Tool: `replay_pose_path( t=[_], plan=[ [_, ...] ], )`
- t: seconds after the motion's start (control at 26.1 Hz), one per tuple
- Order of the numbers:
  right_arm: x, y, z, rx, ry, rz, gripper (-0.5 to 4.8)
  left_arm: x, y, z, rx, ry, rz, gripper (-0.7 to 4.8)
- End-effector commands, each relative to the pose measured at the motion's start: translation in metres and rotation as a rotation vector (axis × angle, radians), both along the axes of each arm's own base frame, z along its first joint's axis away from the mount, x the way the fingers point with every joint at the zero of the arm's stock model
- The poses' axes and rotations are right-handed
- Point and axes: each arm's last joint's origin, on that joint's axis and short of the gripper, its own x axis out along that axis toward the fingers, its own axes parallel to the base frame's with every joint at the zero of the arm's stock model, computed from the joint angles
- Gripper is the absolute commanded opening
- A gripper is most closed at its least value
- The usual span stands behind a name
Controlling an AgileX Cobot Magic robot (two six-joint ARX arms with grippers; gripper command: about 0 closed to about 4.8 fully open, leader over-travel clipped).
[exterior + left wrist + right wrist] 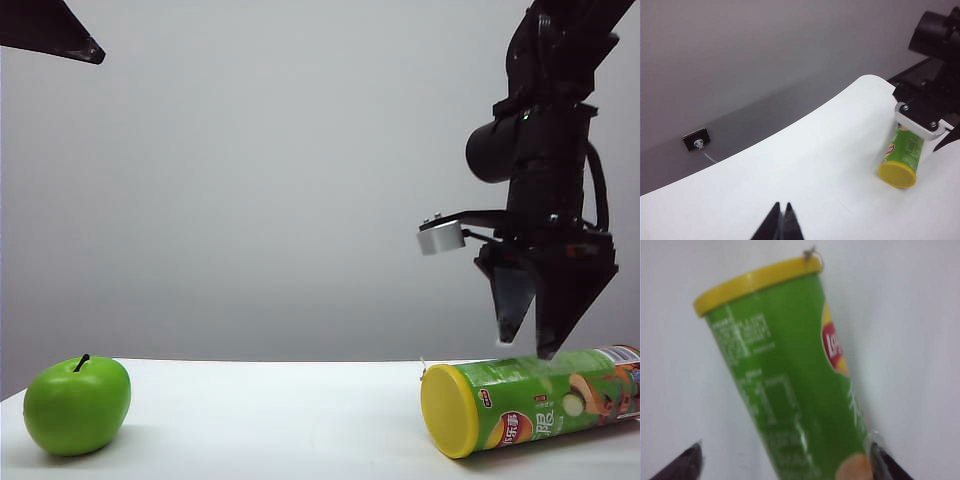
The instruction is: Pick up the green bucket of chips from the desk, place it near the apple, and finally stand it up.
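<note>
Lying on its side at the lower right of the exterior view, the green bucket of chips [545, 402] rests on the white tabletop [280, 420], yellow lid toward the middle. The right gripper [530, 340] hangs just above it, fingers spread and pointing down. The apple [77, 405] sits well apart at the lower left.

In the left wrist view, the left gripper [781, 220] shows at the bottom edge, fingers closed on nothing, with the bucket at the right, under the other arm.

In the right wrist view, the bucket fills the centre between the two dark fingers [682, 464] in the lower corners, which stand open around it.
</note>
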Motion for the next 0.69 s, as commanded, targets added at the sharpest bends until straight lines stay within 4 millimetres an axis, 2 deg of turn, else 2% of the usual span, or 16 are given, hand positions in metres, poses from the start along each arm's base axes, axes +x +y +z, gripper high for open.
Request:
replay_pose_path(
  t=[0.04,0.15,0.38,0.54,0.57,0.65,0.69],
  plan=[
    [0.001,0.010,-0.015,-0.011,0.002,0.037,4.79,0.000,0.000,0.003,-0.002,-0.034,-0.012,-0.05],
    [0.003,0.021,-0.032,-0.013,0.008,0.070,4.79,0.000,0.000,0.004,-0.002,-0.038,-0.012,-0.05],
    [0.003,0.030,-0.061,-0.056,0.074,0.097,4.79,0.000,0.000,0.003,-0.002,-0.030,-0.012,-0.05],
    [0.006,0.030,-0.064,-0.073,0.051,0.096,4.79,0.000,0.000,0.002,-0.001,-0.024,-0.011,-0.05],
    [0.006,0.029,-0.063,-0.080,0.043,0.096,4.60,0.000,0.000,0.002,-0.001,-0.023,-0.011,-0.05],
    [0.008,0.029,-0.063,-0.090,0.028,0.094,2.89,0.000,0.000,0.002,-0.001,-0.023,-0.011,-0.05],
    [0.008,0.029,-0.063,-0.087,0.021,0.093,2.22,0.000,0.000,0.002,-0.001,-0.023,-0.011,-0.05]
  ],
)
